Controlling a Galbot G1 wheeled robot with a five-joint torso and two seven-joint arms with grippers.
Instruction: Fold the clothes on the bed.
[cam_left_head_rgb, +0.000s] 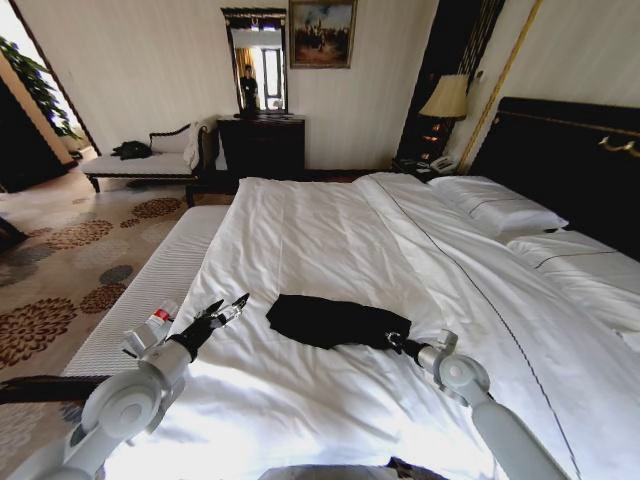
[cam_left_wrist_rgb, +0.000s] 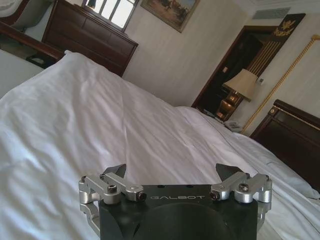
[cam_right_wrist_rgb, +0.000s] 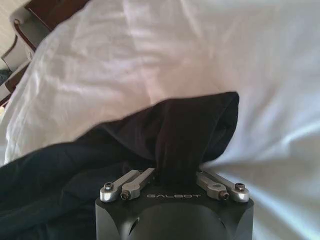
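The right jaws are clenched on a bunched edge of the black top (cam_right_wrist_rgb: 165, 145): in the right wrist view the dark cloth runs straight into the narrow gap between the two metal linkages and fans out from there across the white duvet (cam_right_wrist_rgb: 165, 55). In the head view the right gripper (cam_left_head_rgb: 398, 343) sits at the lower centre-right of the frame, touching the right-hand end of the garment, which lies as a crumpled dark strip at lower centre on the bed (cam_left_head_rgb: 470, 300), its long axis running roughly left to right across the frame. The left gripper (cam_left_head_rgb: 228, 311) hovers in the lower left, just beside the garment's opposite end but apart from it, its jaws released and spread wide; the left wrist view shows the two dark tips standing well apart over bare duvet with no cloth between them. So the top lies between the two grippers, held at one end only, and the free end is nearer the left arm; any fold across the long axis would seem to hinge on that end being taken.
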